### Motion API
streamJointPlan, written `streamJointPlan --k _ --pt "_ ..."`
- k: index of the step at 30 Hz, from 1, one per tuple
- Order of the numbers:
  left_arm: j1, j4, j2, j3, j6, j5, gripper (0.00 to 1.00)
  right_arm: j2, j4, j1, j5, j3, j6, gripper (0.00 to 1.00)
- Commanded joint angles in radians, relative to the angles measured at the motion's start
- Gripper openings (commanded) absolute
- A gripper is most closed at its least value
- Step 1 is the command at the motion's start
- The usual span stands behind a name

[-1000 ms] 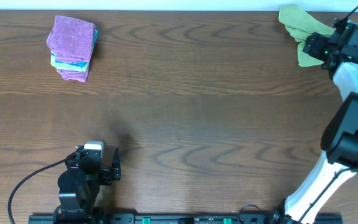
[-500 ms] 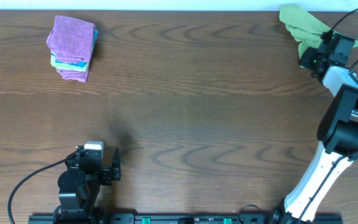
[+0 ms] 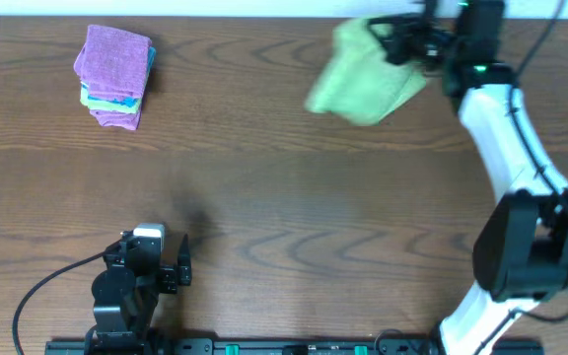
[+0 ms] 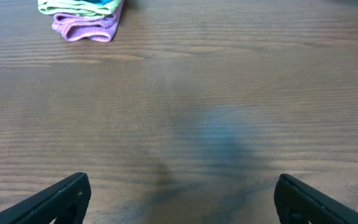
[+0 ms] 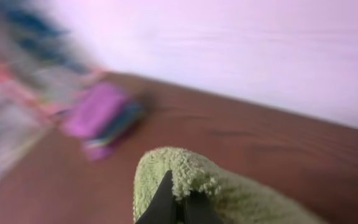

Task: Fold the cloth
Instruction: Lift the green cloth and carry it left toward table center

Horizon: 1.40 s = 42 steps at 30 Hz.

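Observation:
A light green cloth (image 3: 363, 81) hangs blurred above the back of the table, right of centre. My right gripper (image 3: 399, 44) is shut on its upper right edge. In the right wrist view the cloth's fuzzy edge (image 5: 194, 177) bulges over my shut right gripper (image 5: 180, 208), whose dark jaws are pressed together. My left gripper (image 3: 156, 266) rests at the front left, far from the cloth. Its two dark fingertips (image 4: 67, 198) stand wide apart over bare wood, with nothing between them.
A stack of folded cloths (image 3: 115, 76), purple on top with green and blue layers beneath, lies at the back left; its front edge (image 4: 86, 18) shows in the left wrist view. The table's far edge (image 3: 264, 18) runs just behind the raised cloth.
My right gripper closed on the green cloth at the back right corner, lifted it and swung it leftward along the back of the table. The left arm stayed still.

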Motion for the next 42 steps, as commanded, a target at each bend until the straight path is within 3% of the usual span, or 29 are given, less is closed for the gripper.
streamJointPlan --k 1,4,8,9,10,11,17,21,24,29,33,39,42 --pt "0.006 0.000 -0.006 -0.007 0.011 -0.003 0.96 -0.079 -0.008 0.074 -0.066 0.004 0.051 0.01" --pt "0.006 0.000 -0.006 -0.007 0.011 -0.003 0.95 -0.128 -0.084 0.057 0.080 0.004 0.051 0.01" --pt "0.006 0.000 -0.006 -0.007 0.011 -0.003 0.95 -0.152 -0.403 -0.077 0.409 0.004 0.014 0.01" --pt "0.006 0.000 -0.006 -0.007 0.011 -0.003 0.95 -0.152 -0.472 -0.114 0.463 0.004 0.018 0.28" --pt "0.006 0.000 -0.006 -0.007 0.011 -0.003 0.95 -0.150 -0.513 -0.137 0.472 0.004 0.018 0.67" --pt "0.006 0.000 -0.006 -0.007 0.011 -0.003 0.95 -0.150 -0.555 -0.159 0.459 0.004 0.018 0.99" --pt "0.006 0.000 -0.006 -0.007 0.011 -0.003 0.95 -0.150 -0.691 -0.174 0.400 0.004 -0.082 0.99" --pt "0.006 0.000 -0.006 -0.007 0.011 -0.003 0.95 -0.132 -0.739 -0.098 0.411 -0.002 -0.221 0.99" --pt "0.006 0.000 -0.006 -0.007 0.011 -0.003 0.95 -0.114 -0.758 -0.028 0.500 -0.035 -0.238 0.99" --pt "0.006 0.000 -0.006 -0.007 0.011 -0.003 0.95 -0.062 -0.771 0.062 0.615 -0.137 -0.238 0.89" --pt "0.006 0.000 -0.006 -0.007 0.011 -0.003 0.95 -0.026 -0.755 0.071 0.657 -0.246 -0.227 0.79" --pt "0.006 0.000 -0.006 -0.007 0.011 -0.003 0.95 -0.023 -0.636 0.039 0.661 -0.380 -0.215 0.77" --pt "0.006 0.000 -0.006 -0.007 0.011 -0.003 0.95 -0.023 -0.566 0.040 0.647 -0.405 -0.215 0.71"
